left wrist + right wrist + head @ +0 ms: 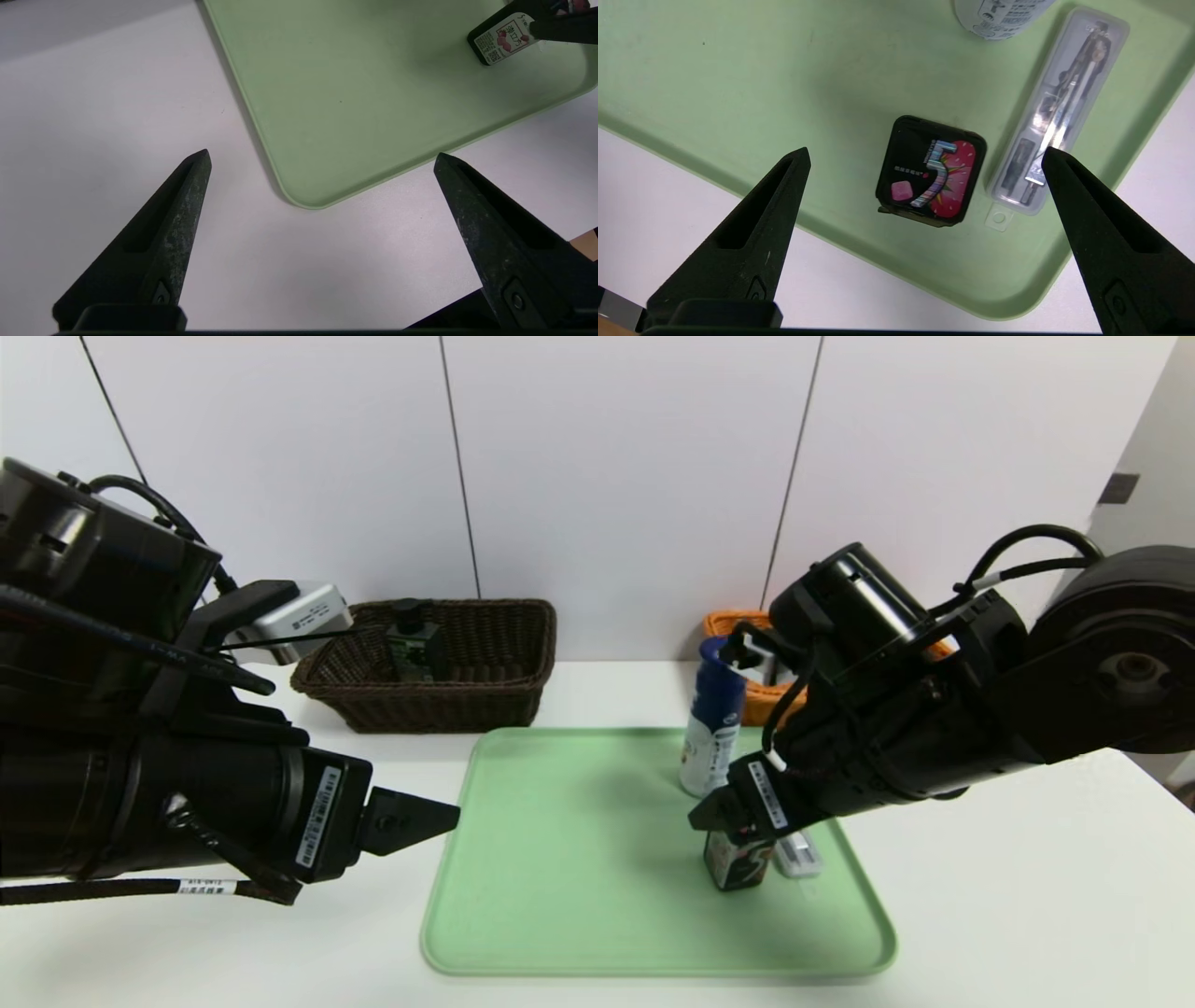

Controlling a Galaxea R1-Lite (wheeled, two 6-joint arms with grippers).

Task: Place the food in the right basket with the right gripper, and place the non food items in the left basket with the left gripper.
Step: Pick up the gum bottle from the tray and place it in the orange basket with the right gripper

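From the head camera, the right gripper [724, 819] is hanging over the near right part of the green tray [560, 859], directly above the small dark box [736, 864], which is standing on the tray. The flat clear case [799, 855] is lying just beside the box, and the white bottle with the blue top [712, 719] is standing upright behind them. The orange basket [747, 695] is sitting behind the bottle, largely hidden by the arm. The dark brown basket [439, 663] is sitting at the back left, holding the black square bottle [411, 644]. The left gripper [411, 821] is hovering off the tray's left edge.

In the left wrist camera, the left gripper [322, 161] is spreading its fingers [177, 210] wide over bare white table [93, 116] at a tray corner, gripping nothing; the box [502, 39] is lying well apart.

In the right wrist camera, the right gripper [924, 156] is standing wide open and empty, the box [931, 170] showing between its fingers [770, 205], not touching either. The case [1057, 109] is lying beside the box, by one fingertip.
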